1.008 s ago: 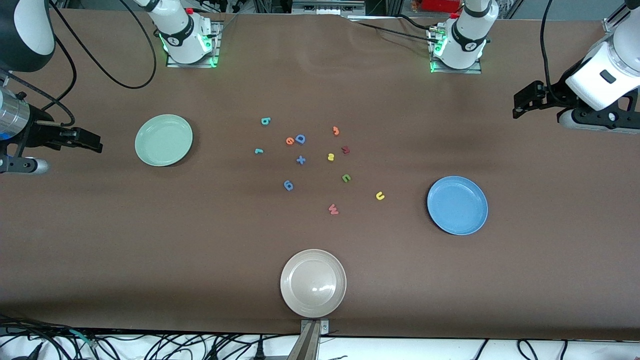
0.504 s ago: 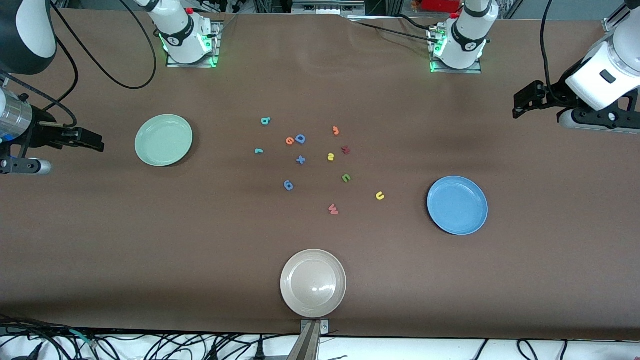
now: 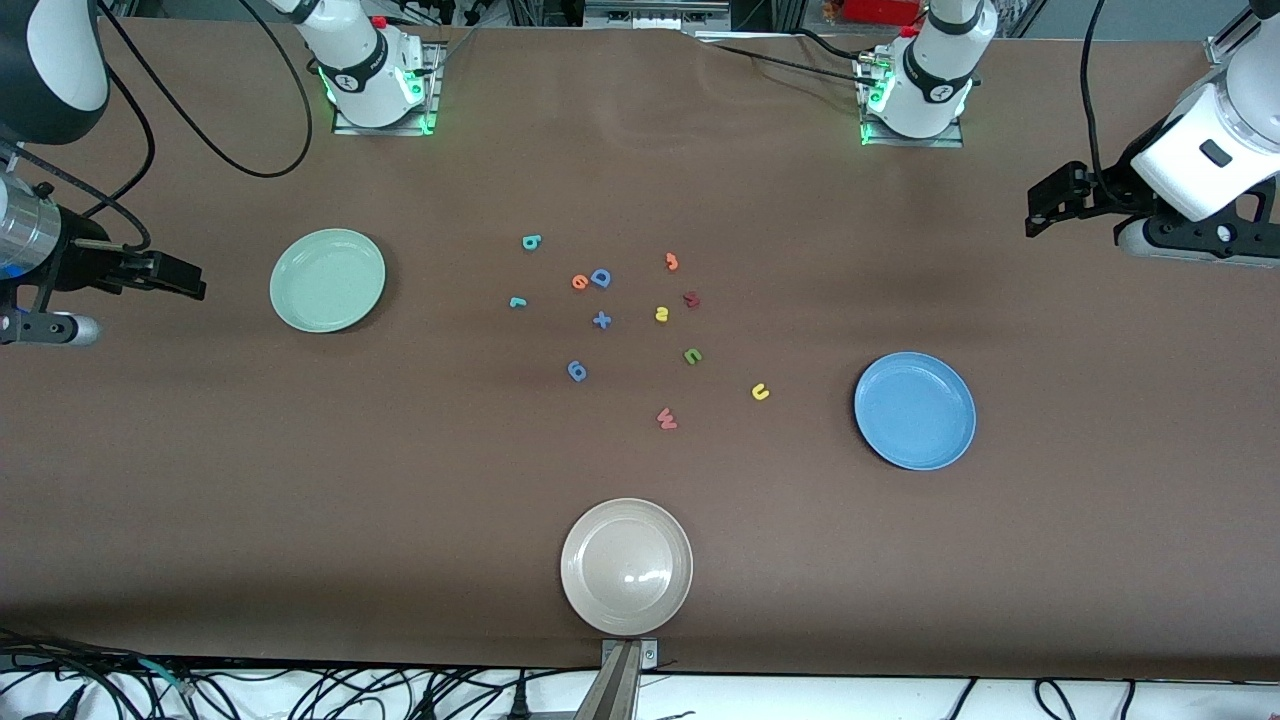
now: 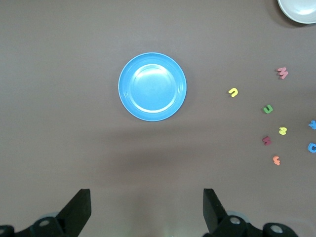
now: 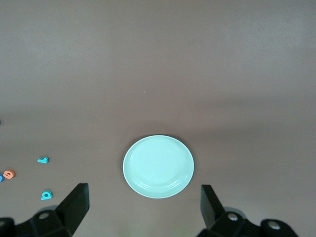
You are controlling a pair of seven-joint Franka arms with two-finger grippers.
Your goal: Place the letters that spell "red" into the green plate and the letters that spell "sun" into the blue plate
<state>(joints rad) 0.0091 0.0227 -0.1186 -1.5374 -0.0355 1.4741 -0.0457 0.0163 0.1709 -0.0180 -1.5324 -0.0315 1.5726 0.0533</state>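
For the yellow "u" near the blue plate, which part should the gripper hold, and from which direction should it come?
The yellow "u" lies flat on the table, apart from the green "n" and the blue plate. Coming straight down from above is probably best, with the fingers closing across its two outer arms, since the letter is thin and low. The left gripper, open, is the nearer one.

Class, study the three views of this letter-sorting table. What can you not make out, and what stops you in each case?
- Dark red letter, front view: too small to read which letter it is.
- Blue capital "D", left wrist view: cut off by the picture's edge.
- Beige plate, left wrist view: only part shows, cut by the edge.
- Right gripper, front view: its arm runs off the edge.
- Yellow "s", right wrist view: outside that picture entirely.
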